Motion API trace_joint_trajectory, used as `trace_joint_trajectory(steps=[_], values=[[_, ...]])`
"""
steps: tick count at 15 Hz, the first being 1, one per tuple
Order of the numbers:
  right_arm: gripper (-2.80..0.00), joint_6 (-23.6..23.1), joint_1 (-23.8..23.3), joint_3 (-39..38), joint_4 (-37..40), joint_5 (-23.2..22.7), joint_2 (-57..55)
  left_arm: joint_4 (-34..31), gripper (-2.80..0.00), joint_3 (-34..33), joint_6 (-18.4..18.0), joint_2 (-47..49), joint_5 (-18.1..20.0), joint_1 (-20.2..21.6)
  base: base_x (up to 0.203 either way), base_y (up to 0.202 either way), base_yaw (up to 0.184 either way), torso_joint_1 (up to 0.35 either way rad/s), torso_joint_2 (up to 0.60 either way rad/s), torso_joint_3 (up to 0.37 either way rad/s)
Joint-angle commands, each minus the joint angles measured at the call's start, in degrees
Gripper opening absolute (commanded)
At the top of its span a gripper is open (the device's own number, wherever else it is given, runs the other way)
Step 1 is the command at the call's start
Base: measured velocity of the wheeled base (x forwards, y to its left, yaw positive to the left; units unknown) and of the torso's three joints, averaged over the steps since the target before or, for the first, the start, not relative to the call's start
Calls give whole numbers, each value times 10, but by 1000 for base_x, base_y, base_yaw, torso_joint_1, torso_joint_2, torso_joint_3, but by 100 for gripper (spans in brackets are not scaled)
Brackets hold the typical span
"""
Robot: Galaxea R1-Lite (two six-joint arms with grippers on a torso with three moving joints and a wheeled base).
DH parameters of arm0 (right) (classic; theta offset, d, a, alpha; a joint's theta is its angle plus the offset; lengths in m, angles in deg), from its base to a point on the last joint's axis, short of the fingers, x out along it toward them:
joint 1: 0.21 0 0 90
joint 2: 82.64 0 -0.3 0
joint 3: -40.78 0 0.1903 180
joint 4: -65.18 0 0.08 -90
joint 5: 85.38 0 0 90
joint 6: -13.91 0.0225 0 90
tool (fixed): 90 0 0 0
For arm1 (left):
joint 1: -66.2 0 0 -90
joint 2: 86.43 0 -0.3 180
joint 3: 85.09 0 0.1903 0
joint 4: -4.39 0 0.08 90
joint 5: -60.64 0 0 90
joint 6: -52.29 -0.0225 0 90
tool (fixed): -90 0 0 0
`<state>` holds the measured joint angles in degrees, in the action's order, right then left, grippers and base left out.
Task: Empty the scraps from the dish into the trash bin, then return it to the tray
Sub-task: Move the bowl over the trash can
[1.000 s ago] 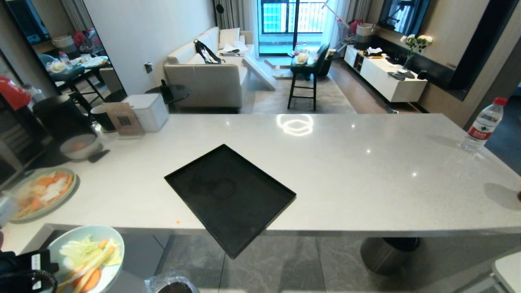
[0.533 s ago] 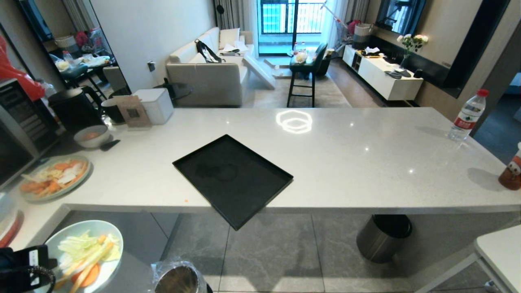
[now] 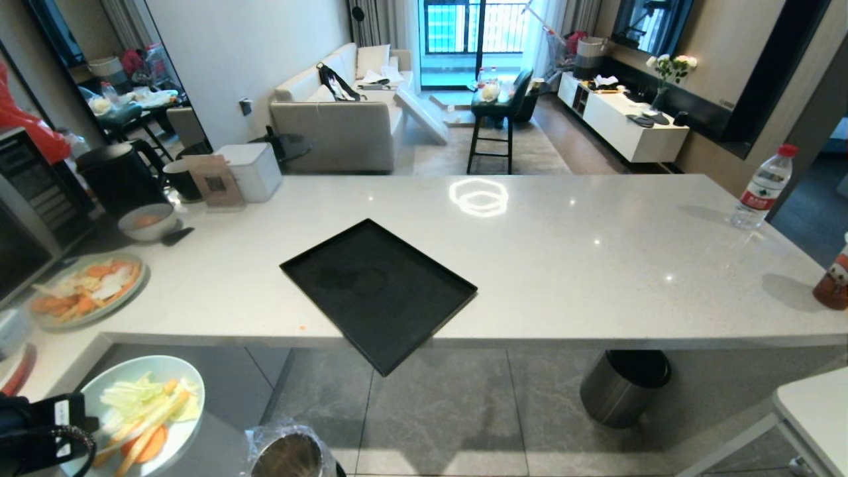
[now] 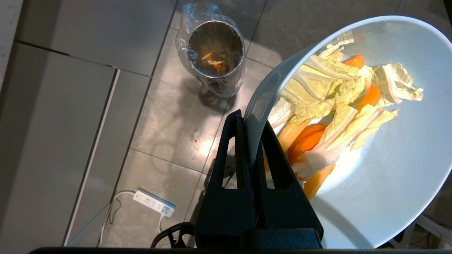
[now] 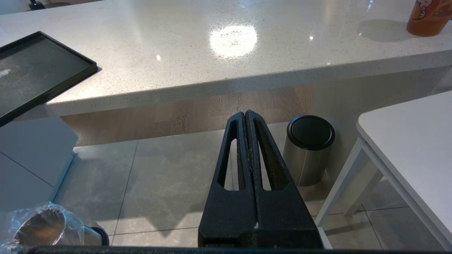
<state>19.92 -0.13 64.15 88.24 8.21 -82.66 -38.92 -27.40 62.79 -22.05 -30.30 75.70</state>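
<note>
Scraps (image 4: 339, 106) are the risk here: cabbage pieces, carrot slices and a few pale sticks lie heaped in the dish (image 4: 388, 183), which the left gripper (image 4: 251, 123) holds in the air off the near left corner of the tabletop (image 3: 563, 265), above the floor and not yet over the trash bin (image 4: 216, 58). Its jaws are clamped together on the dish's rim, one finger inside and one outside, so the whole load hangs from a thin pinch on smooth glaze. I judge that a quick tilt or swing could let the dish turn or slip in that pinch. The bin stands on the floor tiles, just beside the dish in the head view, and its steel mouth looks narrower than the dish, so scraps poured from this height or off-centre would likely land on the tiles or catch on the crinkled plastic liner. A power strip (image 4: 154, 206) lies on the floor near the bin, and wet pieces falling there would be unwelcome. Inside the bin a few orange and pale bits already sit at the bottom. The tray (image 3: 377, 291) lies bare on the tabletop, one corner overhanging the near edge, and a heavy set-down on that corner might tip it. Toward the tabletop's left end a green plate (image 3: 86, 289) carries a larger vegetable heap. The right gripper (image 5: 246, 116) is held nearly level off the near edge with jaws together on nothing, near a dark-lidded bin (image 5: 309, 148).
</note>
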Motion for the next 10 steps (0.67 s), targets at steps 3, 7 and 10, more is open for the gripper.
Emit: trace_joint_trajectory(steps=[3,7,10], values=[[-280,0,0,0,0,-1,0,-1,-280,0,0,12,1,-1,0,0,0,0,0,0],[-280,1,0,0,0,0,0,-1,-280,0,-1,13,-3,-1,0,0,0,0,0,0],[-280,1,0,0,0,0,-1,-1,-280,0,-2,13,1,0,0,0,0,0,0,0]])
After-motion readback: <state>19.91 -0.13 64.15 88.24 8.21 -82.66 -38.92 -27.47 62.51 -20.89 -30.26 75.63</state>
